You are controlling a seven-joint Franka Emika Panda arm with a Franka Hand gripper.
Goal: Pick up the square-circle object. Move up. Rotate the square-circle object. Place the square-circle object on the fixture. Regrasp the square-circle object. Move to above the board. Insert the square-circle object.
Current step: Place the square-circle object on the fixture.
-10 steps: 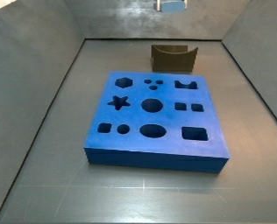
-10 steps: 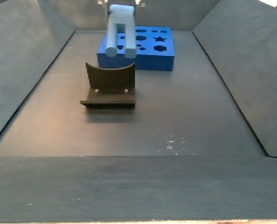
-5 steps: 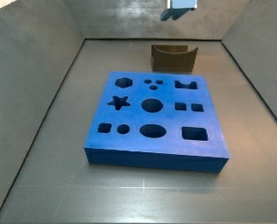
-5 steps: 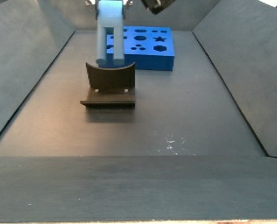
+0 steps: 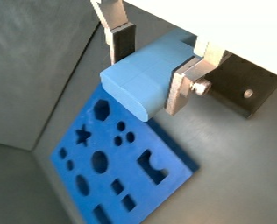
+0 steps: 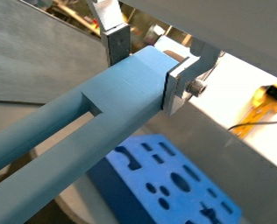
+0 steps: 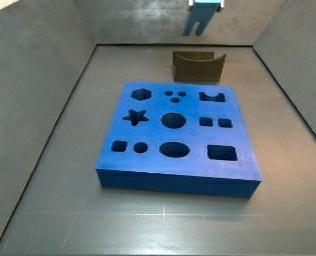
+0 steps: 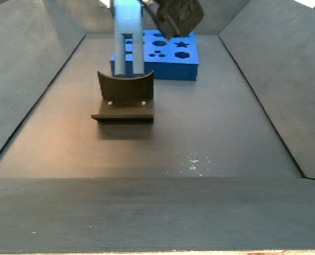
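While I am monitoring both wrist views, the claw (image 5: pixel 152 70) is pinching the square-circle object (image 5: pixel 149 77) between its two flat silver fingers (image 6: pixel 115 42), one plate pressing on each side of the light blue bar. In a wrist view the square-circle object (image 6: pixel 76 136) is showing a square-section end at the fingers that splits into two parallel prongs running away from them. In a side view the bar (image 8: pixel 125 40) is hanging upright, with its lower end sitting at or just above the notch of the fixture (image 8: pixel 123 97); I cannot tell whether the two are touching. In a side view the bar (image 7: pixel 201 17) is appearing near the top edge, above and behind the fixture (image 7: pixel 198 66), which is standing on the grey counter (image 7: pixel 67 160) just beyond the far edge of the board (image 7: pixel 177 137). In a wrist view the board (image 5: pixel 114 166) is lying below the claw with its star, circles and square holes facing up. In a side view a dark part of the arm (image 8: pixel 177 15) is showing just beside the bar.
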